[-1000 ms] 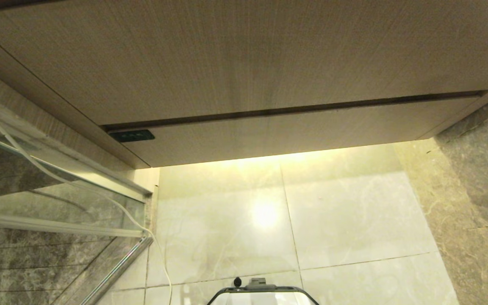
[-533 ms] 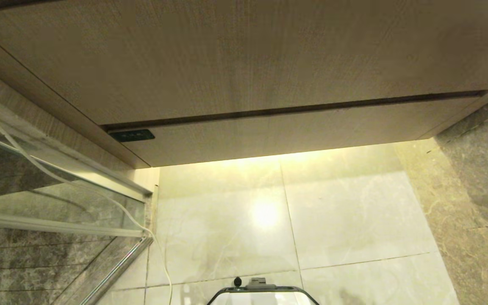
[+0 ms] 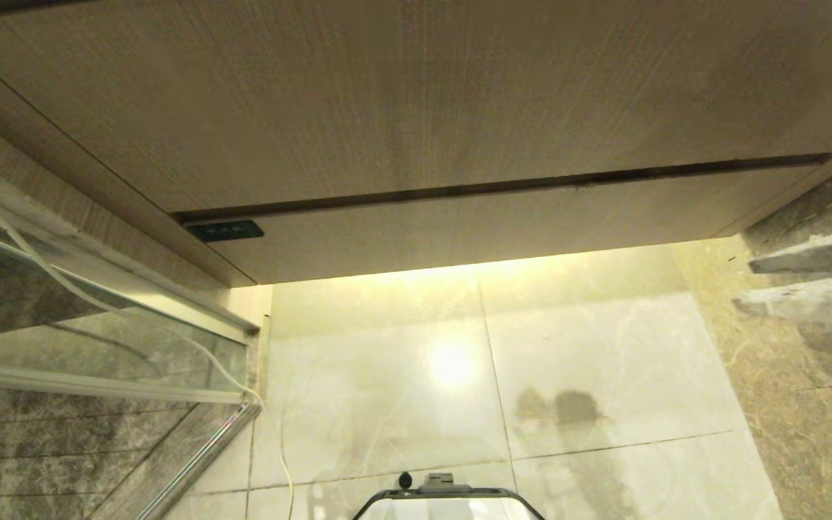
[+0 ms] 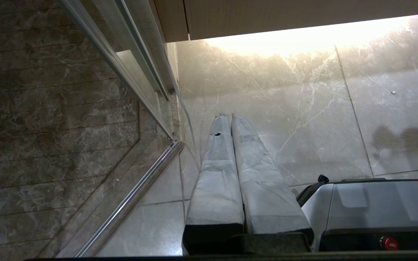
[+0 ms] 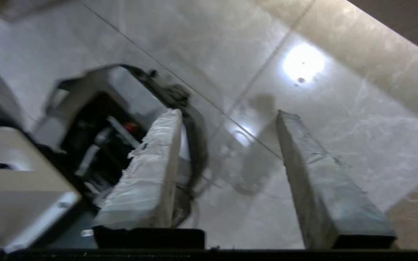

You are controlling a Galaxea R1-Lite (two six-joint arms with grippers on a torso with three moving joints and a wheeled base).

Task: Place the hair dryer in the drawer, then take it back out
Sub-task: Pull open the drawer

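Hanging low by the base, the left hand [image 4: 227, 117] was clenched empty; the right hand [image 5: 227, 116] stood released at the right edge. Beyond, the wide light-brown wood-grain drawer [image 3: 503, 224] sat closed, handleless, likely stiff; take its lower edge. No hair dryer showed.

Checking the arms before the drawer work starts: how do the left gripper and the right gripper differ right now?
The left gripper has its wrapped grey fingers pressed together, shut; the right gripper holds its fingers well apart, open. The left one is absent from the head view; the right gripper shows at that view's right edge. Both are empty, over pale marble floor tiles.
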